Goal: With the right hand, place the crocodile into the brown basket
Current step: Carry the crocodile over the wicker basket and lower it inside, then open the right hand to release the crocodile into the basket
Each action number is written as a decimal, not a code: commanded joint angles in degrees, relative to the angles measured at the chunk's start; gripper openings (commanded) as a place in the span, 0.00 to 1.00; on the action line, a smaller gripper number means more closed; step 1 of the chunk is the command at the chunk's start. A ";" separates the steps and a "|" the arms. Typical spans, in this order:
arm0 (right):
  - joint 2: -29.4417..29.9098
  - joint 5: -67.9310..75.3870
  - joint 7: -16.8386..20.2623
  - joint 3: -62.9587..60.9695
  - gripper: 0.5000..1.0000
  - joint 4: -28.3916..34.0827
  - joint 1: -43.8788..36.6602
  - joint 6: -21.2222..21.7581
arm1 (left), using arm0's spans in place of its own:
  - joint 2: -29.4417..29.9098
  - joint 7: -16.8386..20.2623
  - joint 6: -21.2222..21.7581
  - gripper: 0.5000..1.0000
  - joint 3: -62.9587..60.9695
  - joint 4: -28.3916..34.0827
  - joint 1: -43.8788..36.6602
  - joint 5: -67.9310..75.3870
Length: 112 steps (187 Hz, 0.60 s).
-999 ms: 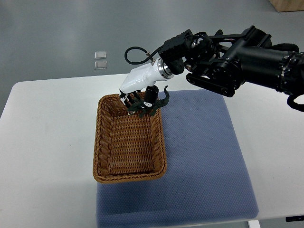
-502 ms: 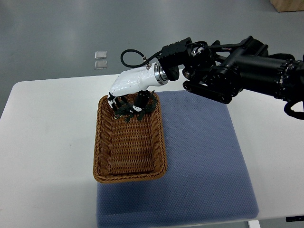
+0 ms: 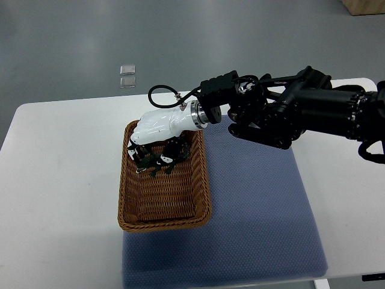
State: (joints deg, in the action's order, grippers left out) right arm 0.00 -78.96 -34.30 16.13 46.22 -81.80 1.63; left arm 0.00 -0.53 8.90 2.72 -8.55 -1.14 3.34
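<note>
The crocodile (image 3: 161,161), a small dark green toy, hung gripped in the right hand (image 3: 157,128) over the 12 o'clock end of the brown basket (image 3: 162,224). That basket, long, rectangular and woven, sat flat, its short ends at 12 and 6 o'clock.

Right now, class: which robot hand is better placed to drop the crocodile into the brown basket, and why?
The right robot hand: it grips the crocodile over the far end of the brown basket. No left arm is in view.
</note>
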 commanded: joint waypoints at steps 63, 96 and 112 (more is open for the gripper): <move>0.00 0.29 0.55 0.13 0.78 0.01 3.05 0.57 | 0.00 0.00 0.07 1.00 0.00 0.02 0.00 0.00; 0.00 0.29 0.46 -0.31 0.84 -0.07 2.52 0.39 | 0.00 0.00 -0.02 1.00 0.00 0.02 0.00 0.00; 0.00 0.38 0.37 -1.63 0.84 -0.25 2.25 0.65 | 0.00 0.00 -0.02 1.00 0.00 0.02 0.00 0.00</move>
State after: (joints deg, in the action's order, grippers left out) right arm 0.00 -78.66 -33.81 15.77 46.12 -79.19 2.18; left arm 0.00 -0.53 8.87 2.72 -8.53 -1.15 3.34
